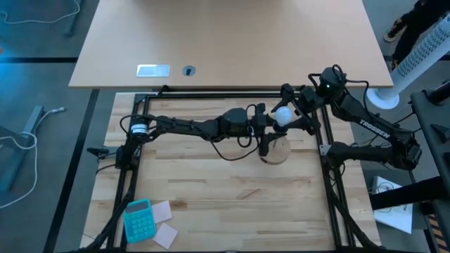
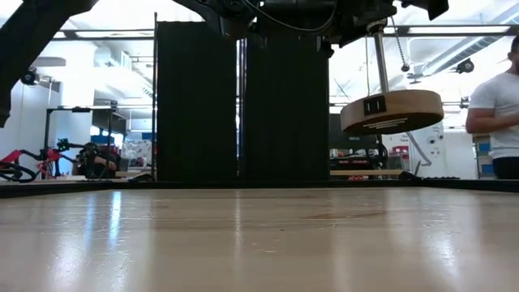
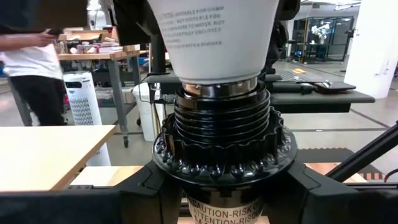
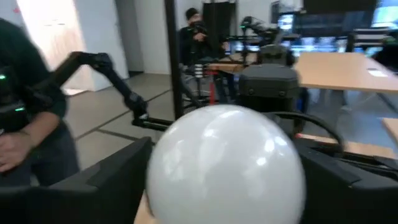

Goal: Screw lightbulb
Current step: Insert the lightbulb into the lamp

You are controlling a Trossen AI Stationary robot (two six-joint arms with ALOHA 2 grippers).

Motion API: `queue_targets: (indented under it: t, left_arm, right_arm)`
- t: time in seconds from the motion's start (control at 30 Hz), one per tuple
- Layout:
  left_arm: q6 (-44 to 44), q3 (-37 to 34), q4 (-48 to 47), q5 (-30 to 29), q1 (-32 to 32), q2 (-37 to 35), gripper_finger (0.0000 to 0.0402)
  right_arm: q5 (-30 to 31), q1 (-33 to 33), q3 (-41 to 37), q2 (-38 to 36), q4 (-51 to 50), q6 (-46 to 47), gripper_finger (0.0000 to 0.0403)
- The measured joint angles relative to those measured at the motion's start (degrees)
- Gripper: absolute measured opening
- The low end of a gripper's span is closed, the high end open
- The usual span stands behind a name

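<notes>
One lightbulb (image 1: 283,115); one socket (image 3: 222,134); two grippers

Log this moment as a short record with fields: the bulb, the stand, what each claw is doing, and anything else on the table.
lightbulb: white globe, its neck seated in the black socket
stand: wooden disc, lifted off the table and tilted
left claw: shut on the socket, holding the stand up
right claw: closing on the lightbulb
other items: teal calculator and paper notes at the near-left corner of the table

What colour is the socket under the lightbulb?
Black, with ribbed rings; the socket under the white lightbulb shows best in the left wrist view.
</notes>
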Motion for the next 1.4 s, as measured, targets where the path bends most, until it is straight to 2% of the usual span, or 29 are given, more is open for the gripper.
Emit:
queue_targets:
  t: [0.13,0.27,0.33,0.5,0.73,0.83,0.93,1.07,1.27,1.4]
  left_arm:
    - [0.24,0.0,-0.59,-4.01,0.34,0.0,0.0159]
    - [0.62,0.0,-2.23,-10.8,1.44,-0.26,0.0159]
    - [0.01,0.0,-2.51,-13.68,2.4,-0.35,0.0159]
    - [-2.55,-0.09,-1.26,-16.05,4.44,-0.42,0.0159]
    - [-0.97,2.64,-3.85,-24.09,5.46,0.15,0.0159]
    - [-0.86,2.75,-4.27,-25.18,6.34,0.15,0.0159]
    - [-0.82,2.71,-5.26,-25.12,7.09,0.15,0.0159]
    - [0.43,2.84,-3.73,-24.94,7.57,-0.58,0.0159]
    - [4.04,2.25,-5.72,-17.41,7.01,-0.28,0.0159]
    - [4.32,2.19,-5.34,-12.88,6.86,-0.28,0.0159]
  right_arm:
    - [4.32,0.0,0.0,-0.07,-0.03,-0.1,0.0267]
    - [11.48,-0.04,0.0,-0.04,-0.29,-1.35,0.0245]
    - [16.52,-0.09,0.0,-0.04,-0.84,-3.4,0.0243]
    - [27.0,-0.01,0.17,0.51,-0.69,-6.0,0.0257]
    - [38.99,0.3,0.37,4.0,2.29,-6.62,0.0252]
    - [43.15,0.3,0.39,5.34,3.33,-5.88,0.0255]
    - [43.82,0.26,0.35,5.95,3.89,-5.39,0.0273]
    - [41.27,0.09,-0.27,6.01,1.52,-1.83,0.0317]
    - [38.69,-0.64,0.33,1.89,-1.41,-1.32,0.0374]
    - [31.14,-1.18,0.63,-0.16,-2.26,-1.31,0.0391]
